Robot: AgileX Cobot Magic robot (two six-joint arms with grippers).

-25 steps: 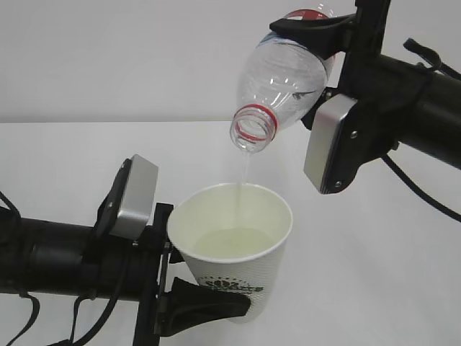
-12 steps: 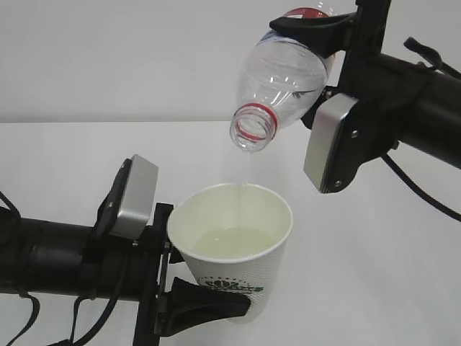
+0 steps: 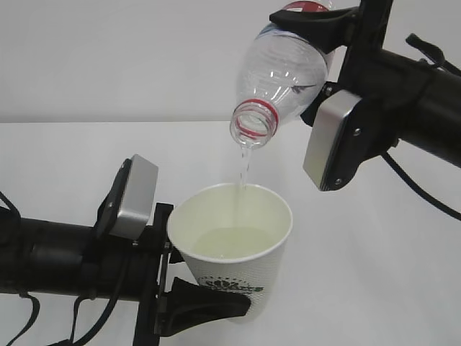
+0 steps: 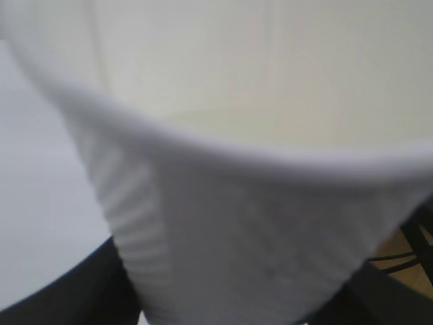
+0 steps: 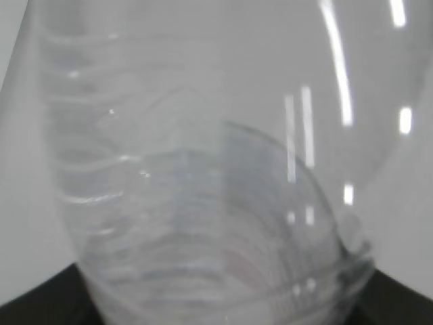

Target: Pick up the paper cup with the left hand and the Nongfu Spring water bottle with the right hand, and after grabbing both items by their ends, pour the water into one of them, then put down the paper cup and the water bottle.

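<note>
Ribbed clear plastic bottle tipped in right fingers, tapered paper cup clamped by left fingers.

The top edge is cutting off the Nongfu Spring water bottle; the paper cup is looking blurred in the left wrist view.

Below me spreads a plain white table, meeting a pale grey wall behind; a strip of brownish floor shows past its edge.
</note>
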